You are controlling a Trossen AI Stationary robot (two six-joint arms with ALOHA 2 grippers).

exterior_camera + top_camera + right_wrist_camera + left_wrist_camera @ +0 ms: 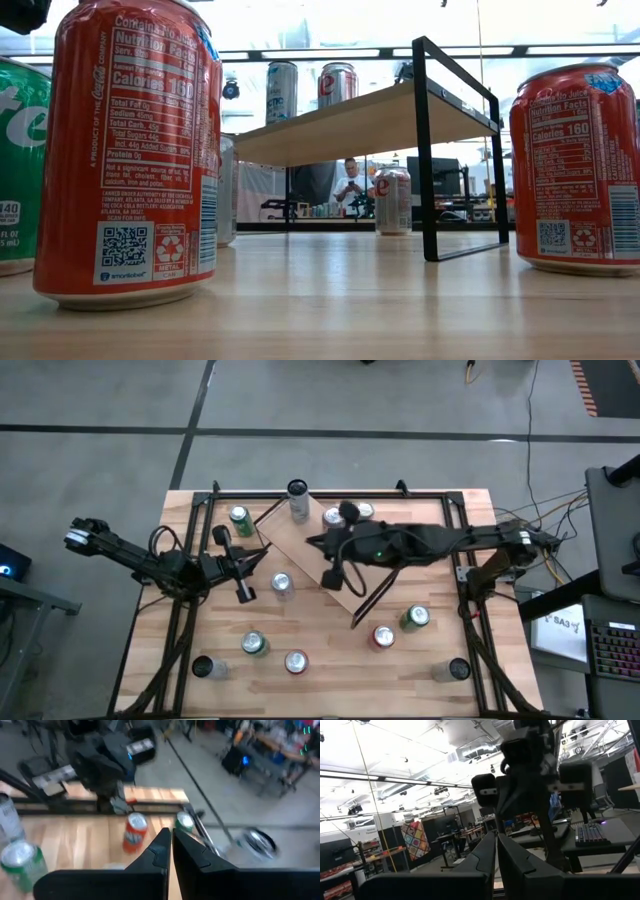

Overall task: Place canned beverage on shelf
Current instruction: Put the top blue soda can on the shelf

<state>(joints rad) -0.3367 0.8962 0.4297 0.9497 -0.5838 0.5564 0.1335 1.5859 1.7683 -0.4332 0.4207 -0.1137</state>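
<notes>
Grey concrete floor (100, 400), bright ceiling lights (320, 52)

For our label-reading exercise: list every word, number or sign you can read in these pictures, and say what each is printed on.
"Nutrition Facts", "Calories 160": near red can, low view.
"METAL", a recycling sign and a QR code: same can, bottom.
"Nutrition Facts", "Calories 160": right red can.
Large white letters "te": green can, cut off by the picture's edge.
Other small print on the cans: too small to read.
High and wrist views: nothing readable.
</notes>
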